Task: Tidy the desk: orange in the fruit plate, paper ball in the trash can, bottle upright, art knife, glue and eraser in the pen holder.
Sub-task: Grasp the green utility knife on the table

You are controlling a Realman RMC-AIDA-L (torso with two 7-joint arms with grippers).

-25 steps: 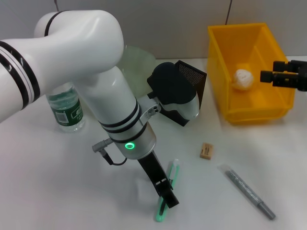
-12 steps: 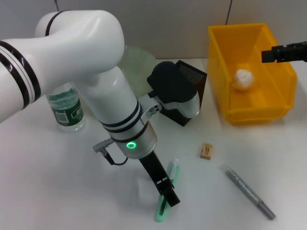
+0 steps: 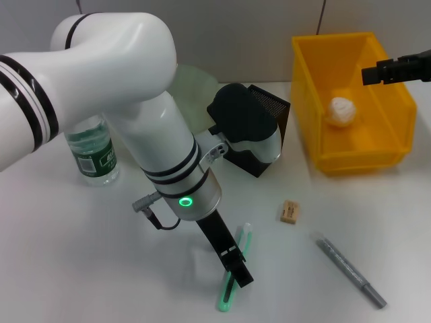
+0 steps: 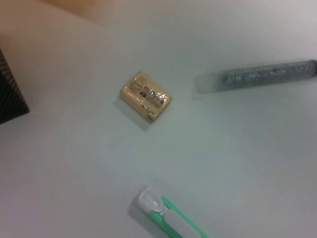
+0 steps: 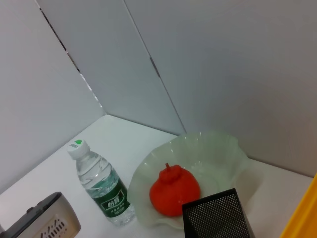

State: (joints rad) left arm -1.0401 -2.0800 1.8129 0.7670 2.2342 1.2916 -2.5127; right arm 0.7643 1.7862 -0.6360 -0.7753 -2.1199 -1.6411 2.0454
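My left claw (image 3: 239, 272) stood low over the slim green-and-white plastic art knife (image 3: 234, 277), which lay flat on the white desk (image 3: 101, 269), its long axis running toward the black mesh pen holder (image 3: 264, 118) beyond it. I could not tell my fingers' state. My right claw (image 3: 377, 72) was farther off, past the holder.

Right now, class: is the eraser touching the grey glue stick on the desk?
Apart. The left wrist view shows bare desk between the eraser and the capped end of the glue stick; the head view shows the same gap.
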